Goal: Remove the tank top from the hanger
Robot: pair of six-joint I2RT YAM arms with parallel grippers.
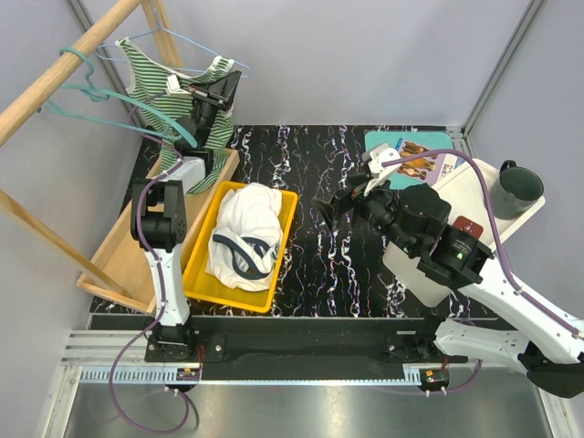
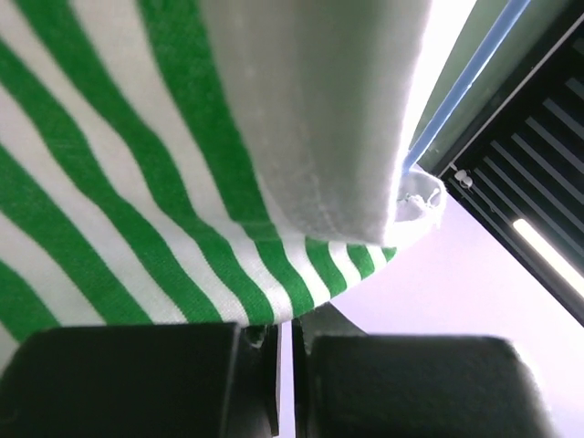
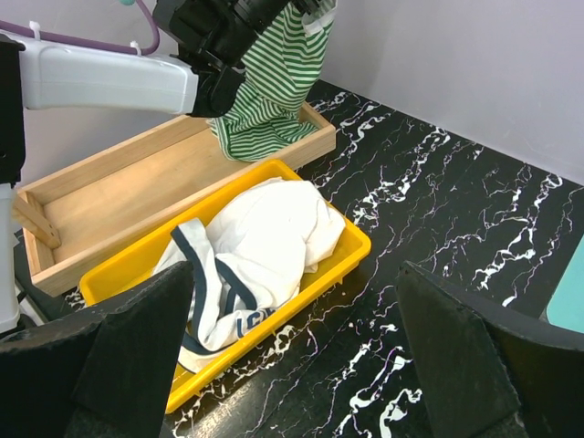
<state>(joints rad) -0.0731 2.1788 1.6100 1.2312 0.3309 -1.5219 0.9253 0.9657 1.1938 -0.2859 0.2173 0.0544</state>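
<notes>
- The tank top (image 1: 155, 87) is not yet off: it hangs on the pale blue wire hanger (image 1: 196, 46) above the far-left corner of the worktop (image 1: 319, 164), with its lower hem drooping toward the wooden tray (image 1: 119, 255) along the left edge
- It is thin cloth in green and white stripes with a plain white band at the strap, limp and creased, so it is likely to stretch and drag rather than slide off cleanly
- In the left wrist view the blue wire comes out from under the white band at a bunched corner, which suggests the shoulder sits on the hanger's arm
- The step in hand looks like the hold on the strap: the left gripper (image 1: 222, 89) is raised to the garment's right shoulder, its jaws drawn almost together, and the striped hem runs down into the slit between them, so it appears to pinch the cloth
- The next move calls for drawing that shoulder outward and off the end of the wire, gently enough that the hanger does not swing or lift off the wooden rail (image 1: 64, 68)
- A second, teal hanger (image 1: 100, 91) sits beside it on the rail and could snag
- The right gripper (image 1: 330, 212) is spread wide and carries nothing, above the middle of the worktop, facing the yellow bin (image 1: 196, 246) of white clothing (image 1: 246, 228)
</notes>
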